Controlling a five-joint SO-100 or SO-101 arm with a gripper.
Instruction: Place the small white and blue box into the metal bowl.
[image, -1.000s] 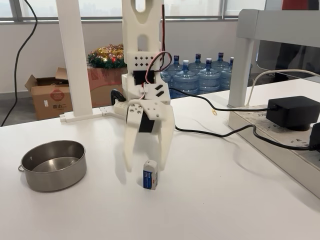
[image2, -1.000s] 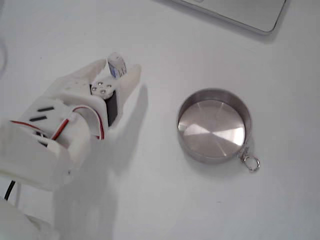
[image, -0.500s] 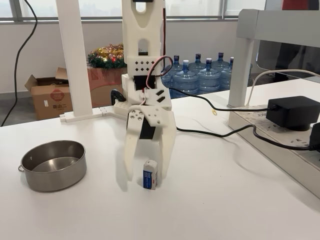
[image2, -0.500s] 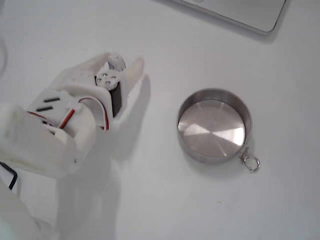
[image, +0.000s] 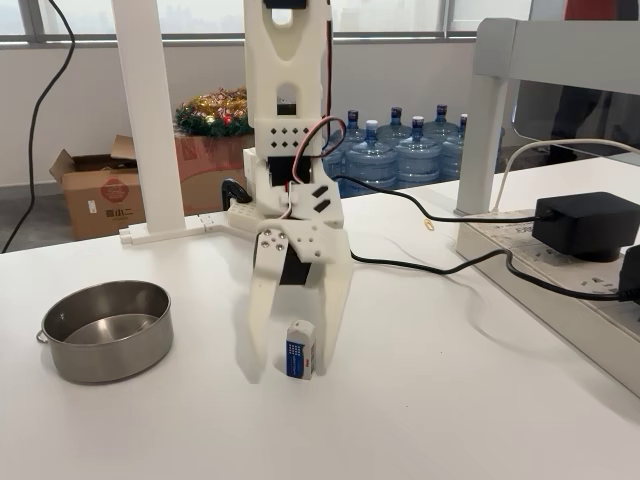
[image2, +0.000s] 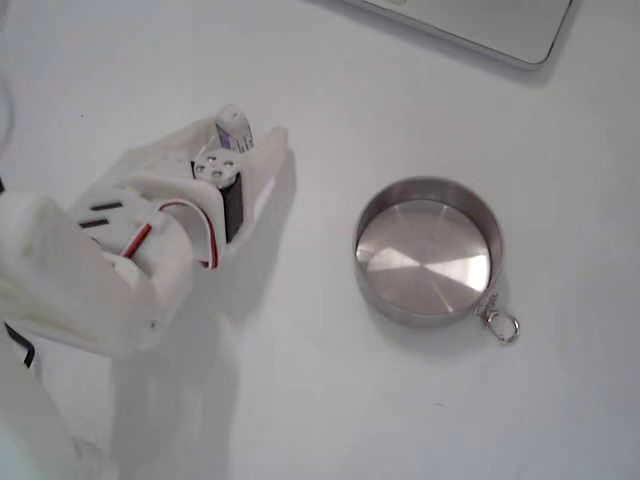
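In both fixed views the white end effector (image: 292, 372) points down at the white desk (image: 450, 400) with its two fingers spread wide, one on each side of the small white and blue box (image: 300, 350). The box stands upright on the desk between the fingertips, blue panel facing the side camera. A gap shows between the box and the finger at its 9 o'clock; the finger at its 3 o'clock stands just beside it, and whether that one touches cannot be told. The end effector has hold of nothing.

In the side view the metal bowl (image: 108, 330) sits on the desk well apart from the box, at about its 9 o'clock, open side up, its small handle loop at the rim's 9 o'clock edge. Seen from above, the bowl (image2: 428, 250) lies at about the 4 o'clock of the box (image2: 234, 128), and its handle ring hangs at the bowl's 5 o'clock. There the end effector (image2: 235, 140) reaches in from 8 o'clock, with the top of the box peeping out between the fingertips.

Behind the desk in the side view are blue water bottles (image: 395, 150) at 12 o'clock, a brown cardboard box (image: 98, 190) at 10 o'clock, and a black power adapter (image: 585, 222) at 3 o'clock with a black cable (image: 430, 268) running over the desk.
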